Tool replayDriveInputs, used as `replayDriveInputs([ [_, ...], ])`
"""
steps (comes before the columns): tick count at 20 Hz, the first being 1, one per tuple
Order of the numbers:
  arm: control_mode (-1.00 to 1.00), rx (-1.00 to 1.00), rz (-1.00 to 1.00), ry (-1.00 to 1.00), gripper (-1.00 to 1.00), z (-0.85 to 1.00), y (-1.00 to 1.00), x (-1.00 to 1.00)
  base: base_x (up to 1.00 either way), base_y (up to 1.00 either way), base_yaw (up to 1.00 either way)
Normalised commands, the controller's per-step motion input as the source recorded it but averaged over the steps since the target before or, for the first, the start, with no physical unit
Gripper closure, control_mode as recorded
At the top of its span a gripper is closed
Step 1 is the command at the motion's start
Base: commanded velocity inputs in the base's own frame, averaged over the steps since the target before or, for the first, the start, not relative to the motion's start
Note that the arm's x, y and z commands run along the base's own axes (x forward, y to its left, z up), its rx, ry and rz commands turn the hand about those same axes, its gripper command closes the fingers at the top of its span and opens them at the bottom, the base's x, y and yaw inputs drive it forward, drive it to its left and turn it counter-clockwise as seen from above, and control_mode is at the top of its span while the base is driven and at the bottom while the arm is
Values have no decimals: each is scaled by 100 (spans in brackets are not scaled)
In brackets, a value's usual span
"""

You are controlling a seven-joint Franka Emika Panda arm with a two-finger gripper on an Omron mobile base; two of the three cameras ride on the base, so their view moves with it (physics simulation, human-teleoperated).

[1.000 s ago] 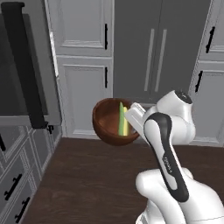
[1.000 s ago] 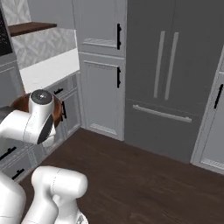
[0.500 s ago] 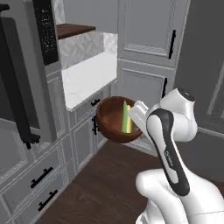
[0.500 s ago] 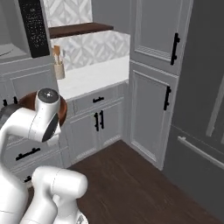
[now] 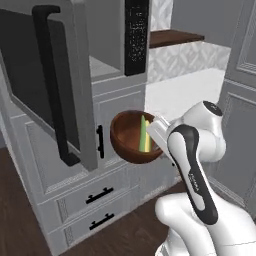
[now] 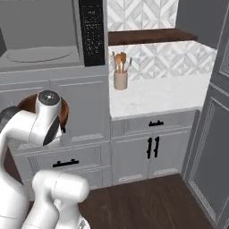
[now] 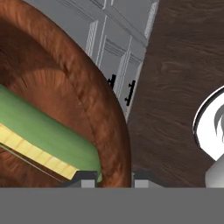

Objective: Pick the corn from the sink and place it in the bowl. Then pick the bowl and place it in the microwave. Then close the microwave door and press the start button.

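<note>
Hand (image 7: 114, 174) clamps bowl (image 5: 131, 136) rim — corn (image 5: 145, 135) inside — below open microwave (image 5: 107, 50).

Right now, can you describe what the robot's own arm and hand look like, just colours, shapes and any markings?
The arm is made of glossy white, rounded, tube-like links with dark charcoal bands running along them. One joint ends in a round white cap with a grey disc and small dark marks. Faint small lettering sits on the dark band. The hand shows two small dark squared finger tips. No loose cables are visible.
</note>
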Motion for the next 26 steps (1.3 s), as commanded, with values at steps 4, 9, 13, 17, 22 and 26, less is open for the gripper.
replayDriveInputs([
  [4, 100, 0, 0, 0, 100, 0, 0, 0, 69, -20, 73],
  [9, 100, 0, 0, 0, 100, 0, 0, 0, 55, -61, 58],
  [13, 100, 0, 0, 0, 100, 0, 0, 0, 23, -24, 12],
  [17, 100, 0, 0, 0, 100, 0, 0, 0, 65, 16, -2],
  [22, 100, 0, 0, 0, 100, 0, 0, 0, 54, 61, -5],
  [26, 100, 0, 0, 0, 100, 0, 0, 0, 10, 66, 0],
])
